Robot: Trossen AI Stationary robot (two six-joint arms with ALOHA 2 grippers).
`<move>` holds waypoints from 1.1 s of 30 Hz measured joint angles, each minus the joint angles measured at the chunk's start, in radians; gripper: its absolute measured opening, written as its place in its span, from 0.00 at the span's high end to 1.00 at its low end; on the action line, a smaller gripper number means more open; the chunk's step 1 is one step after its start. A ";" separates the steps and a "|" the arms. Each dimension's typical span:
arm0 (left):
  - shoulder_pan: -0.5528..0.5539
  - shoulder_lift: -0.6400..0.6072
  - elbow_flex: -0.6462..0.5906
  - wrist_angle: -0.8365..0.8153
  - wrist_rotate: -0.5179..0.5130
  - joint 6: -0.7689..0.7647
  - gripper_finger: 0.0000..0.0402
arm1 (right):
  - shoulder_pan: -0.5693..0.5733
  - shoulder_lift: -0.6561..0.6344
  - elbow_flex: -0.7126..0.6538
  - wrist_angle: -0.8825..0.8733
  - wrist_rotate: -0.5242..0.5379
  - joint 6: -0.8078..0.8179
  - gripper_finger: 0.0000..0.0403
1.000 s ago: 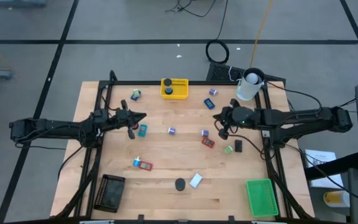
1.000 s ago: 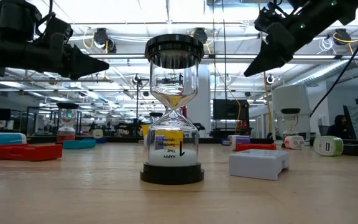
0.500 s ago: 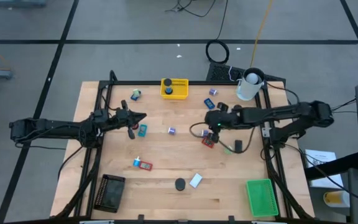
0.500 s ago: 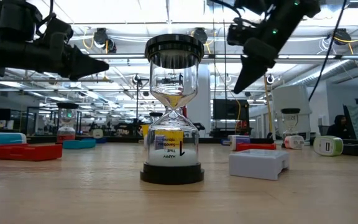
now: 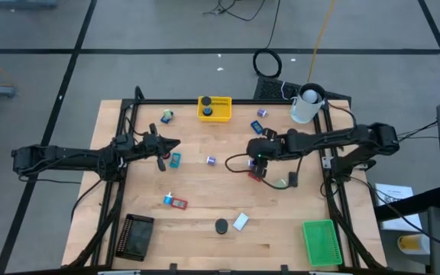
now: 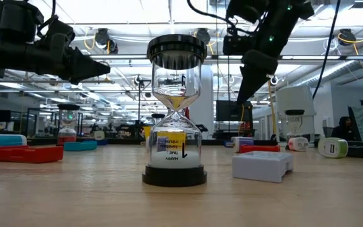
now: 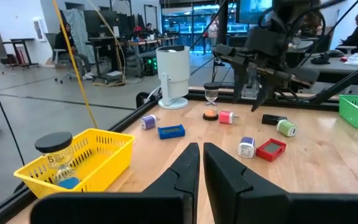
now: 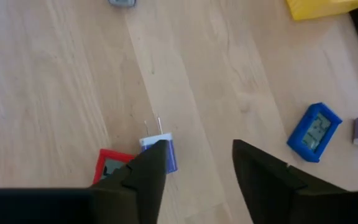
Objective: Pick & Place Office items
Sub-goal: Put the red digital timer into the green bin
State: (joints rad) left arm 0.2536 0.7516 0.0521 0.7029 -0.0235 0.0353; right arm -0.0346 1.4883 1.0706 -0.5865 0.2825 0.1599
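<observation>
1. Left side of table: the left gripper is held above the wood near a teal item, fingers pressed together w/ nothing between them. No shift is noted vs. a second ago; this arm is judged to be waiting.

2. Centre-right: the right gripper has been swung in from beside the white cup towards mid-table and is now poised over a blue-and-white plug block and a red tile. Its fingers, shut a second ago, are seen parted in the wrist view, w/ the plug block just inside one fingertip. Nothing is gripped yet.

3. What this means: a pick is judged to be starting, approx. at the descend-and-close stage, w/ the plug block as the likely target. Only the yellow tray is seen to hold anything; the black tray and green tray look unfilled, so most of the sorting is judged undone.

4. Orientation: the plug block lies flat on the table, touching or just beside the red tile. Its long axis is taken to run body-to-prongs, w/ the two metal prongs pointed away from the wrist camera. The finger gap sits off to one side of the block, not centred on it.
</observation>
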 joint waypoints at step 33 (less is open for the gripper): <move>0.000 0.000 0.000 -0.004 0.007 0.000 0.92 | -0.011 0.040 -0.137 0.193 -0.131 0.062 0.37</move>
State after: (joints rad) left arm 0.2531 0.7513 0.0521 0.6986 -0.0166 0.0357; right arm -0.0452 1.5287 0.9334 -0.3933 0.1513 0.2216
